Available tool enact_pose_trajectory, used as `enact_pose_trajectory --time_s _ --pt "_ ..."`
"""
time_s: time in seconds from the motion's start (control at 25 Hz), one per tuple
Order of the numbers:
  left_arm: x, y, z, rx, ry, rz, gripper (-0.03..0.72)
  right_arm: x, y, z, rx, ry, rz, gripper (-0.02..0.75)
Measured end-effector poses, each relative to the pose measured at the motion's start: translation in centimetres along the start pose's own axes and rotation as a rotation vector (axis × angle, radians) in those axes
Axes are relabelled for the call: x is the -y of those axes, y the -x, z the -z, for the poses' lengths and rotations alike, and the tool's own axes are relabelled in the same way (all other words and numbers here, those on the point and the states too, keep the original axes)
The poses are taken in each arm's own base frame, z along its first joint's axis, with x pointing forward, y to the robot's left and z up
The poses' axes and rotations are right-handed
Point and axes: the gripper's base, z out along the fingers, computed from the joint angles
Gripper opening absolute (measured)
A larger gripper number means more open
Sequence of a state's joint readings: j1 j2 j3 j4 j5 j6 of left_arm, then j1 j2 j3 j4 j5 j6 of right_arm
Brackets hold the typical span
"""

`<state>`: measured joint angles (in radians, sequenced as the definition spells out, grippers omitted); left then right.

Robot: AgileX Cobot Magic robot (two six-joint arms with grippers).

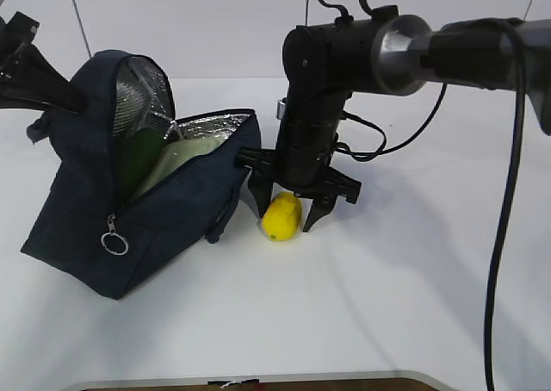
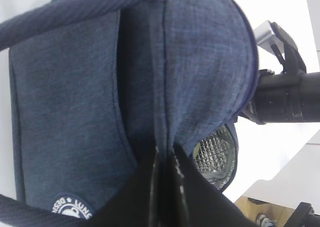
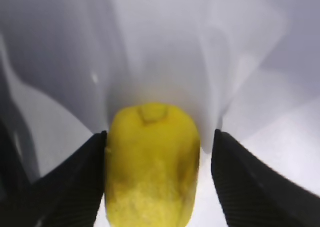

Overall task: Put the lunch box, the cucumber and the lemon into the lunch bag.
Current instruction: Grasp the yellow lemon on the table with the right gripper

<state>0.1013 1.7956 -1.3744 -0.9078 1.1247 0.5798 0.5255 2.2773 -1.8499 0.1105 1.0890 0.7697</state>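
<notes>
Lemon [image 1: 282, 216], a small bright yellow oval fruit, is seen lying on the white table [image 1: 387, 305] just beside the open end of the large dark navy fabric lunch bag [image 1: 129, 227]. The right gripper [image 1: 288, 210] is lowered over it from a vertical wrist, the forearm reaching in level from the right, and its black fingers [image 3: 240, 187] are held wide apart on either side of the fruit; one finger looks to be at the skin, a gap shows at the other, so nothing is gripped. The left gripper [image 2: 165, 162] is closed tight on a fold of the bag's fabric, and the upper flap is held raised so that the silver lining is exposed. Inside, the dark green cucumber [image 1: 138, 158] and the pale sage-green lid of the lunch box [image 1: 185, 160] are visible. The metal ring pull [image 1: 114, 243] hangs at the bag's near side.
</notes>
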Motion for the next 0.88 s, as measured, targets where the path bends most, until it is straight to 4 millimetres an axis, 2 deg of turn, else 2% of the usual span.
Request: enact_pose_trajectory --time_s 0.28,0.6,0.88 --pt "0.00 0.00 0.00 0.000 0.000 0.000 -0.015 0.00 0.10 0.00 0.011 0.000 0.016 0.510" --pt "0.00 0.00 0.00 0.000 0.000 0.000 -0.015 0.02 0.12 0.00 0.014 -0.003 0.030 0.354" --pt "0.00 0.00 0.00 0.000 0.000 0.000 -0.015 0.22 -0.08 0.16 -0.014 -0.030 0.089 0.334"
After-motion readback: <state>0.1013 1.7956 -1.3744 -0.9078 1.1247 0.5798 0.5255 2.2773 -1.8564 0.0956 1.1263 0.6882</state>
